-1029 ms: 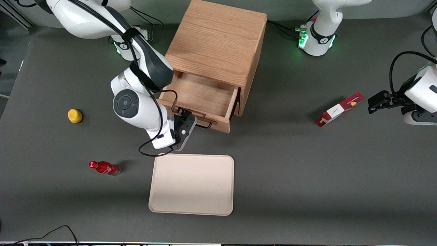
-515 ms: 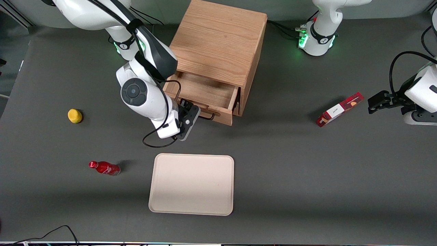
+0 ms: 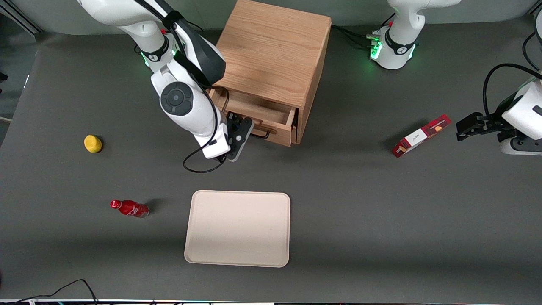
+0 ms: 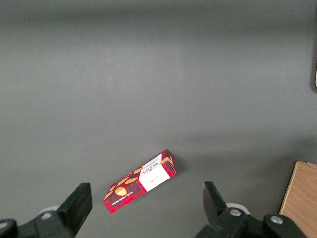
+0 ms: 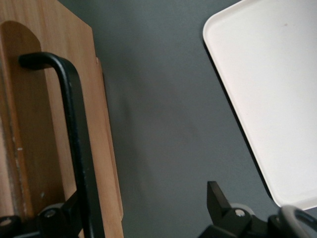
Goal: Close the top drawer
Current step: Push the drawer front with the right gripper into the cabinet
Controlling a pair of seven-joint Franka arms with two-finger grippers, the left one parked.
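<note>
Oak top drawer (image 3: 259,113) part-open (gap remains), gripper (image 3: 238,134) fingers spread at handle (image 5: 74,134), holding nothing

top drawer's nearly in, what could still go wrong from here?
The gripper sits at the working arm's end of the top drawer front, by one end of the black handle, so an off-centre push might skew and bind the drawer. One finger lies against the handle and could snag on retreat. The arm's loose cable loops beside the gripper.
</note>
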